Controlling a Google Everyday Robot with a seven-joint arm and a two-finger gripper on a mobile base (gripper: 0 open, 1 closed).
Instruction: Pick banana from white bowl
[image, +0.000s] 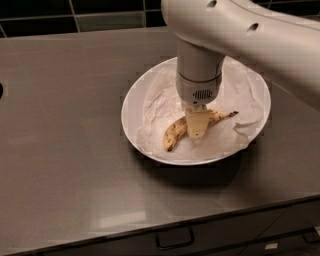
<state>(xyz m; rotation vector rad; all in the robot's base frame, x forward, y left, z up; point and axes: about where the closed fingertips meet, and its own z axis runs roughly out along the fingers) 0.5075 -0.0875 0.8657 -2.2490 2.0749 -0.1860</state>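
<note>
The banana (175, 134), small, curved, yellow and brown-speckled, lies in the white bowl (125, 117) on crumpled white paper (160, 102). Its dark stem points right and its dark tip points to the lower left. My gripper (197, 131) hangs straight down from the thick white arm (200, 65). It is down inside the bowl, right at the banana's middle, and hides that part of the fruit. The banana rests on the paper.
The bowl stands on a grey counter (65, 150) right of centre. A dark tiled wall (75, 12) runs along the back. The counter's front edge has drawer handles (175, 239) below it. A dark round spot (1, 90) sits at the left edge.
</note>
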